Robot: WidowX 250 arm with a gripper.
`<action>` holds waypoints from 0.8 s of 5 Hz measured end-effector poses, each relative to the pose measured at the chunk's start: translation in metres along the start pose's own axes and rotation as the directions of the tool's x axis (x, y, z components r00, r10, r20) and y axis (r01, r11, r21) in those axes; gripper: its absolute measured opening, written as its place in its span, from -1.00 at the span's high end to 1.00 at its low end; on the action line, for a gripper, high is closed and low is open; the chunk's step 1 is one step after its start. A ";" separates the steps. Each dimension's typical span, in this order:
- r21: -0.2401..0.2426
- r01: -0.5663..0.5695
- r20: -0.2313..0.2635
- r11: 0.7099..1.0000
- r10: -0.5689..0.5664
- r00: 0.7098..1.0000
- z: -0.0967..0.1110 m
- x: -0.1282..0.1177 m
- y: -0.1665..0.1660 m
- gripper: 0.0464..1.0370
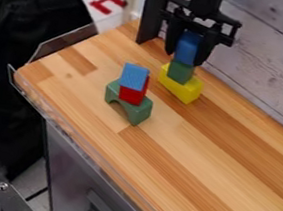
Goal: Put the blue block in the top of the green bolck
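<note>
Clamping blue block (188,48) upright between fingers (206,49), lined up over small green block (180,72), perhaps already touching, for steady stacking

The black arm (206,2) comes down from the top edge of the camera view, right of the middle, its lower end close to upright. Below it hangs the black gripper (185,57) — pointing downward, its two fingers (207,48) side by side with a narrow, filled gap — closed in a grip.
</note>
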State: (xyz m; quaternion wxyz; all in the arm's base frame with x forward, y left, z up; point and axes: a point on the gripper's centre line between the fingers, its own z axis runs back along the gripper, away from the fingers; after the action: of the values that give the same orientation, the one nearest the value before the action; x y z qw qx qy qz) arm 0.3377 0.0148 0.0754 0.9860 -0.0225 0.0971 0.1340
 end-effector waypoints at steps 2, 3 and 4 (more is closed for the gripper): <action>-0.007 -0.002 -0.002 1.000 0.002 1.000 -0.002 0.001 0.002 -0.09; -0.012 -0.003 -0.003 1.000 0.003 1.000 -0.003 0.000 0.002 -0.22; -0.012 -0.004 -0.008 1.000 0.004 1.000 -0.007 -0.001 0.002 -0.80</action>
State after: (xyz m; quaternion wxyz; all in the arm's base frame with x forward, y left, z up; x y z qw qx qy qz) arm 0.3350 0.0158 0.0687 0.9851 -0.0288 0.1002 0.1365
